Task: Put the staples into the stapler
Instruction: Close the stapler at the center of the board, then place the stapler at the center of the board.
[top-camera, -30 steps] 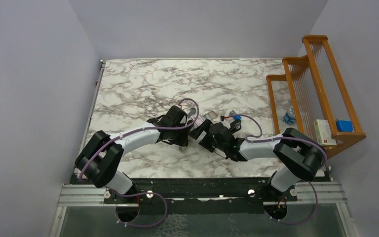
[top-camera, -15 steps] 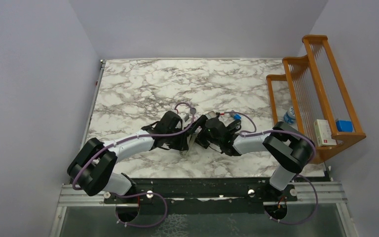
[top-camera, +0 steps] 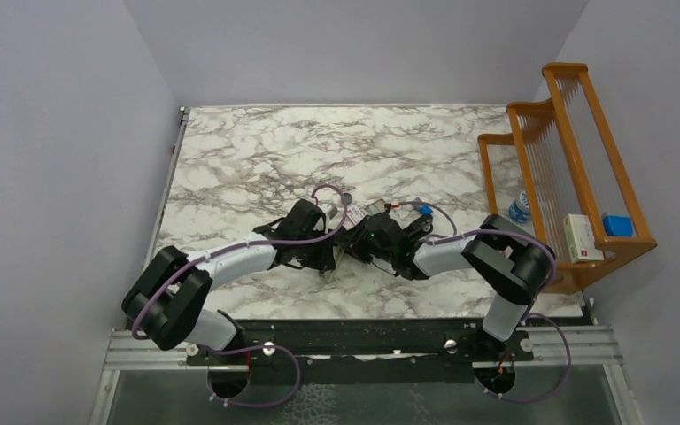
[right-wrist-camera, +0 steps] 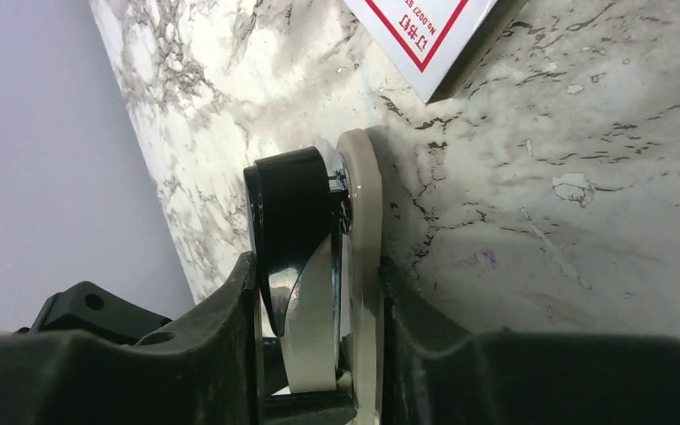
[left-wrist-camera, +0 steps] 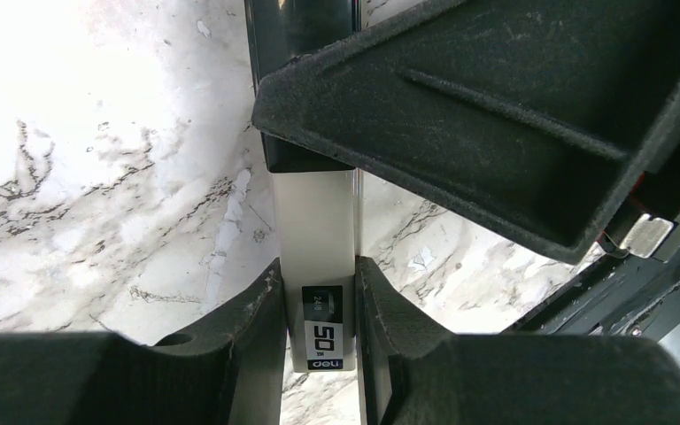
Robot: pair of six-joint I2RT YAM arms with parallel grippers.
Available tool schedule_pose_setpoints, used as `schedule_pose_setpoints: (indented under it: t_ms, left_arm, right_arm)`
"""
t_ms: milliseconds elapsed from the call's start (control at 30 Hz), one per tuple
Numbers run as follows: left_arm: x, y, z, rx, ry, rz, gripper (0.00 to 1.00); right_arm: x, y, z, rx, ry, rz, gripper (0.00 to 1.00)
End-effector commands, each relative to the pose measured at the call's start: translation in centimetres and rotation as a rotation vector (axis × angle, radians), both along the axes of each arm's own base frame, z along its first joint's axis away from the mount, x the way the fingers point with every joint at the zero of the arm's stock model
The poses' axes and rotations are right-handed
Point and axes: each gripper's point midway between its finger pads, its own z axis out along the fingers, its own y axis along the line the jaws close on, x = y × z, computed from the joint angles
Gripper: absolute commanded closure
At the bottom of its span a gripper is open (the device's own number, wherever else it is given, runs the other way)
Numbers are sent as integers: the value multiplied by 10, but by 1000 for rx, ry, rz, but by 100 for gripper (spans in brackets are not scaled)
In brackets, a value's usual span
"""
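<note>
The stapler (left-wrist-camera: 314, 221), white with a black head and a black "50" label, is clamped across its body by my left gripper (left-wrist-camera: 317, 301). In the right wrist view its black and white front end (right-wrist-camera: 297, 212) stands between the fingers of my right gripper (right-wrist-camera: 319, 292), both pads pressed against it. From above, the two grippers meet nose to nose at mid-table: the left gripper (top-camera: 332, 250) and the right gripper (top-camera: 354, 241). A white-and-red box (right-wrist-camera: 425, 31) lies just beyond the stapler. No staples show.
A wooden rack (top-camera: 584, 133) stands at the table's right edge, holding a white-and-red box (top-camera: 580, 237) and a blue item (top-camera: 617, 225). A small blue-and-white bottle (top-camera: 519, 208) sits by its base. The marble table (top-camera: 257, 150) spreads behind the arms.
My right gripper has moved left onto the stapler's front end and closed on it from wide open. My left arm has shifted slightly, still gripping the stapler.
</note>
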Motion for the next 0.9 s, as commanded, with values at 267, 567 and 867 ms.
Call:
schedule_pose_setpoints:
  t_ms: [267,567,867]
  left_arm:
    - [8,7,18,103,-64,-90,100]
    - [34,23,34,228,-207,-195,98]
    - [56,26,27,327,-315,-348,81]
  right_arm:
    - [11,-19,18,-144,-222,50,15]
    - [-8,-64,64,-211,-354,46,11]
    - [-29,-96,139,-238,-755,145,11]
